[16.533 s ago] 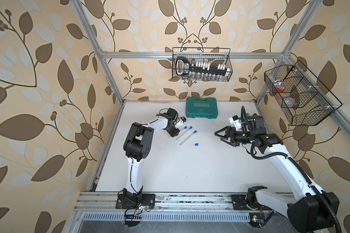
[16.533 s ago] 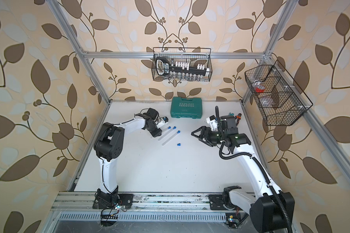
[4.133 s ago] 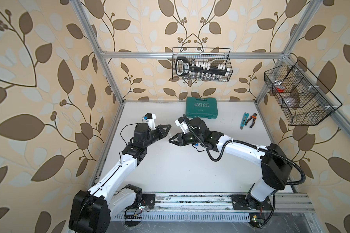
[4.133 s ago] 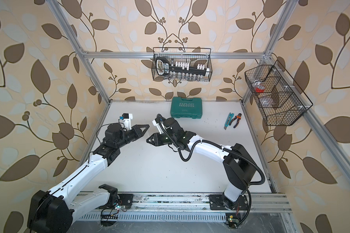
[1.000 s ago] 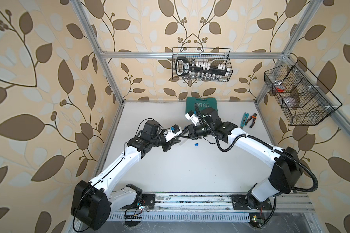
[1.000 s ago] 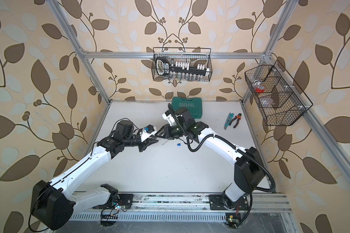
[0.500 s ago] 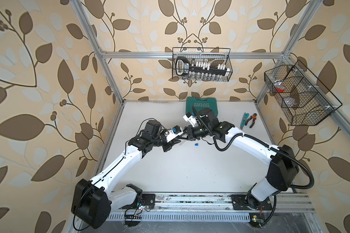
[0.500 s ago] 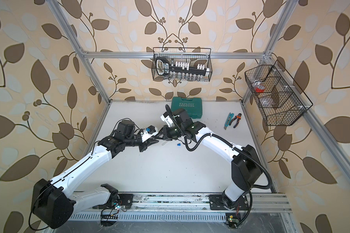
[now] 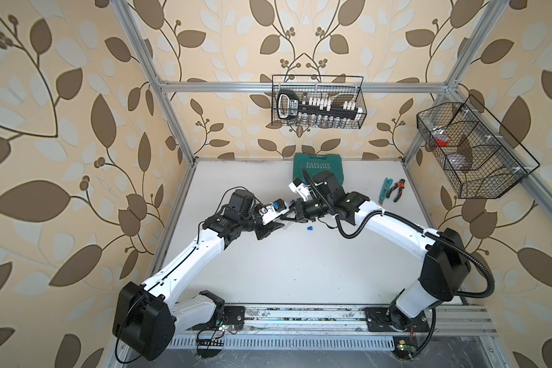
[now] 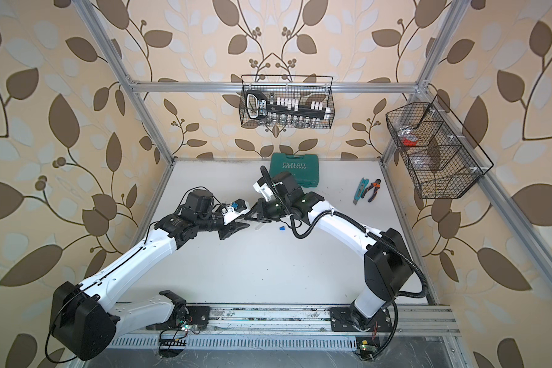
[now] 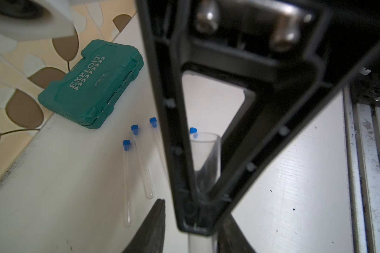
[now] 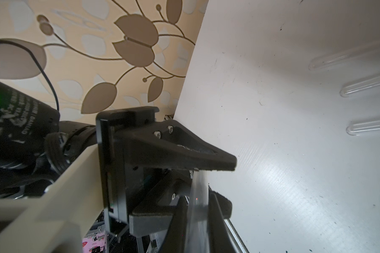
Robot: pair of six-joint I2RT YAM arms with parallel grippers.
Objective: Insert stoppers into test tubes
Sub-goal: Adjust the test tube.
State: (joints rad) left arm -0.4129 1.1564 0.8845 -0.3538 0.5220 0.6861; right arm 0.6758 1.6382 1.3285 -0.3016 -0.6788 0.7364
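Three capped tubes (image 11: 142,164) showed their blue stoppers (image 11: 134,129) only to the left wrist camera — the right wrist view caught bare round ends. Over the white table (image 9: 300,270), green case (image 9: 318,165) at twelve o'clock, the right gripper (image 12: 197,203) pinched the fourth tube (image 12: 199,181); the left gripper (image 9: 273,229), not yet clamped, gaped around it.

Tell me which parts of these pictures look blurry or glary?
Left wrist view: black jaws near the lens are blurred; the stoppered tubes and green case behind are sharp. Right wrist view: glare streaks the table, and the held tube smears out of focus.
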